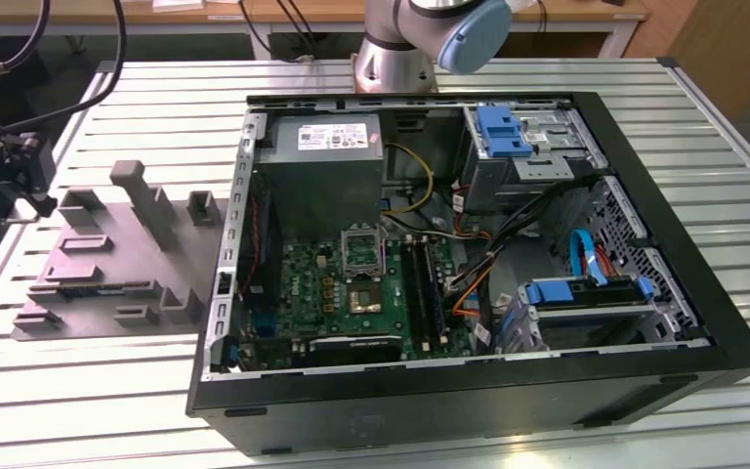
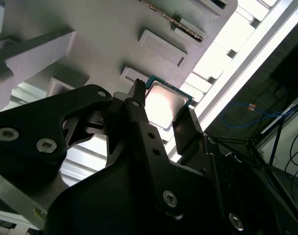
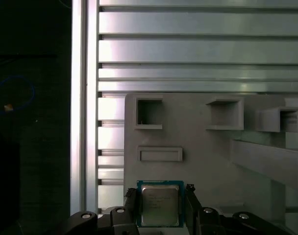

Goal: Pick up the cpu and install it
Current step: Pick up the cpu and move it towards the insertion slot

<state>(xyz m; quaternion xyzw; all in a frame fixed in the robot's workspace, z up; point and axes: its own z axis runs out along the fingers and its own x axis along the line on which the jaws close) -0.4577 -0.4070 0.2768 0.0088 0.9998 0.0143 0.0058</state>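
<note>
Snugly between black end effector (image 3: pixel 161 197) jaws — thin silver-faced cpu (image 3: pixel 160 205), green-rimmed.

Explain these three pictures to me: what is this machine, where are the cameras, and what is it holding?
This is a robot arm: its silver and blue lower part shows at the top of the exterior view, taken by a camera standing off the arm. On the slatted aluminium table lie an open black computer case with a green circuit board inside and, on the exterior view's left, a grey plastic fixture plate. The other two pictures come from cameras riding near the arm's wrist. Both wrist views show the black end effector, its grasping part, shut on the cpu, a small square silver-grey chip with a greenish rim, at the fixture plate.
</note>
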